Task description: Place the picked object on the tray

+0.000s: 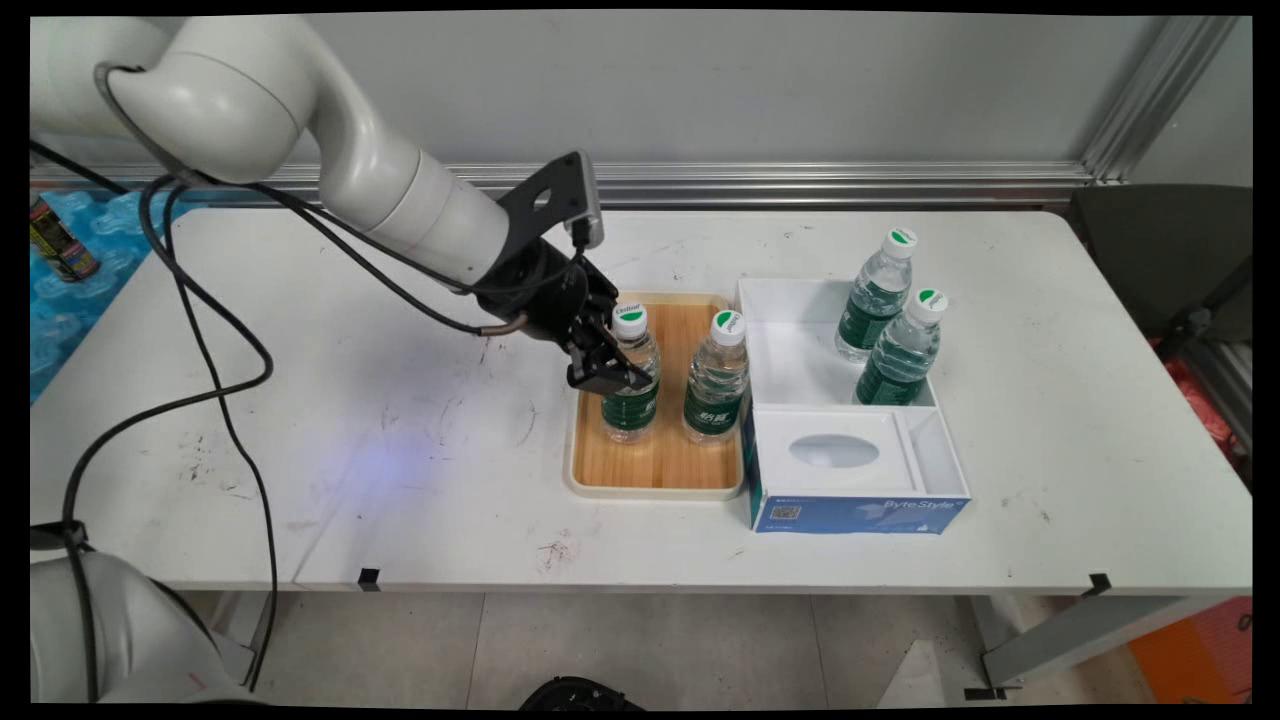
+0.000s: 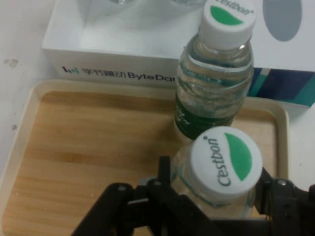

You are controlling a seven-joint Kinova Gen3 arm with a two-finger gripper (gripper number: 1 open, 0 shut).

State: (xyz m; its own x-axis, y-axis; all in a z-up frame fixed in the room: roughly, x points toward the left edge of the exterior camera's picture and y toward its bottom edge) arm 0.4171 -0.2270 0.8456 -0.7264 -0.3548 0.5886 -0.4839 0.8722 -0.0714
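Here the white bench [image 1: 400, 470] carries everything, with the bigger pieces grouped right of its middle. The largest is a white-and-blue cardboard box [image 1: 850, 500] lettered ByteStyle, open on top; two water bottles [image 1: 890, 330] with green labels stand in its far compartment, and its near part shows an oval cut-out. Touching the box's left wall lies a wooden tray [image 1: 660, 470] with a pale rim. Two more bottles stand upright across the tray's middle, close together but apart: the right-hand bottle [image 1: 716, 378] near the box, and the left-hand bottle [image 1: 632, 375] by the tray's left side.

The gripper [image 1: 605, 365] comes in from the left, tilted downward, and its jaws sit on either side of the left-hand bottle's shoulder, just below the white Cestbon cap [image 2: 221, 160]. In the hand view the black fingers [image 2: 165, 179] hug the clear plastic on both sides, so the jaws look pinched on the bottle, though how firmly is not clear. The bottle's base seems to rest on the tray.

A hold this high on a soft bottle wants even pressure and a straight vertical path, since the neighbouring bottle stands near enough to be knocked.
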